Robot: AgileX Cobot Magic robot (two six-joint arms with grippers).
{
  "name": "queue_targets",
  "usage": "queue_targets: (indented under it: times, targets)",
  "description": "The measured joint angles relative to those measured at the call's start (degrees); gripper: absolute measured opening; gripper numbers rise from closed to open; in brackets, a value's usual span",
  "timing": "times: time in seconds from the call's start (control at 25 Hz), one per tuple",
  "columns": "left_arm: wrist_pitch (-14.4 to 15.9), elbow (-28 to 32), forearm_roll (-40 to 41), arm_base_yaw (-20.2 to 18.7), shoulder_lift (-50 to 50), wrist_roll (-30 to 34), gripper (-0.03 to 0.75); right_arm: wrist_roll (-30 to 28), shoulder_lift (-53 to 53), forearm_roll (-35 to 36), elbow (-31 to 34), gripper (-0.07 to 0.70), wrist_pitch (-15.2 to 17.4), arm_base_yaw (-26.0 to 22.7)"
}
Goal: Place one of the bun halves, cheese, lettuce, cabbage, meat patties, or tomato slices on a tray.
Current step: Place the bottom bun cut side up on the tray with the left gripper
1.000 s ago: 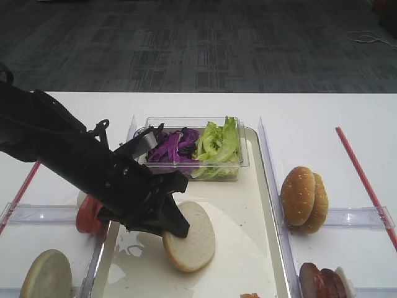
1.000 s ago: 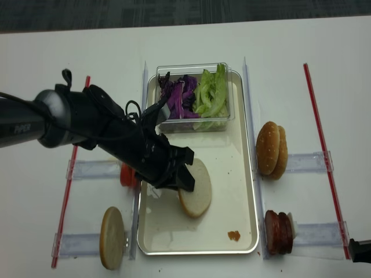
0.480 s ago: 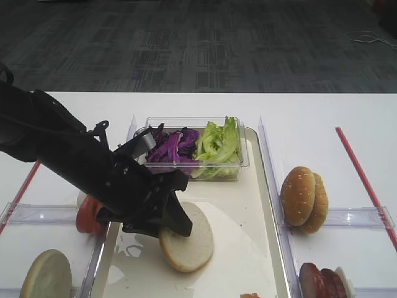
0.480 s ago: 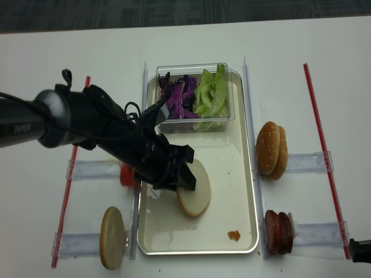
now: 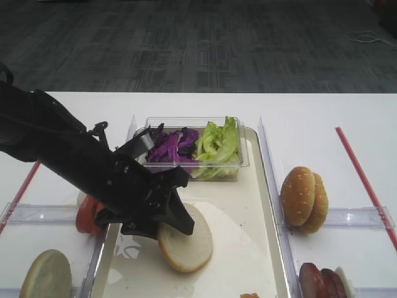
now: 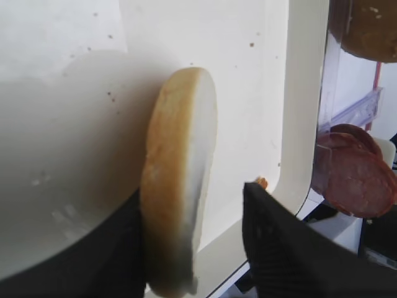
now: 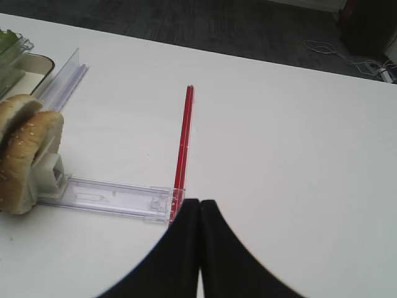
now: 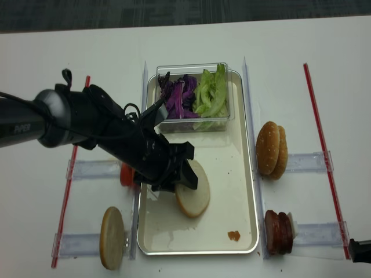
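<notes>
A pale bun half (image 5: 189, 241) (image 8: 196, 198) lies on the cream tray (image 5: 248, 205) (image 8: 232, 168), left of its middle. My left gripper (image 5: 177, 218) (image 8: 179, 180) (image 6: 192, 192) stands open around the bun's far left edge. In the left wrist view the bun (image 6: 180, 186) rests against the left finger, with a gap to the right finger (image 6: 273, 230). Over bare white table my right gripper (image 7: 200, 202) is shut with nothing in it. Lettuce (image 5: 217, 144) and purple cabbage (image 5: 173, 146) sit at the tray's far end.
The greens sit in a clear box (image 5: 192, 166). Tomato slices (image 5: 87, 214) and another bun half (image 5: 43, 276) stand in holders left of the tray. Domed speckled buns (image 5: 304, 198) and meat patties (image 5: 317, 280) stand to its right. Red strips (image 5: 363, 177) mark the sides.
The left gripper's jaws have parted from the bun half, which has settled flatter on the tray and slid slightly left. The right arm has not moved.
</notes>
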Motion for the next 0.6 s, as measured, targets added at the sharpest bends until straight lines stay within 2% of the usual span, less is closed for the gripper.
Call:
queue_targets:
  times: [0.44,0.6]
  targets:
    - [0.4,0.0,0.6,0.0,0.0,-2.2,0.323,0.0,0.0,0.0,0.0,0.133,0.0,0.0]
    - [1.0,-1.2,3.2,0.0,0.0,-4.8,0.323,0.0,0.0,0.0,0.0,0.133,0.0,0.0]
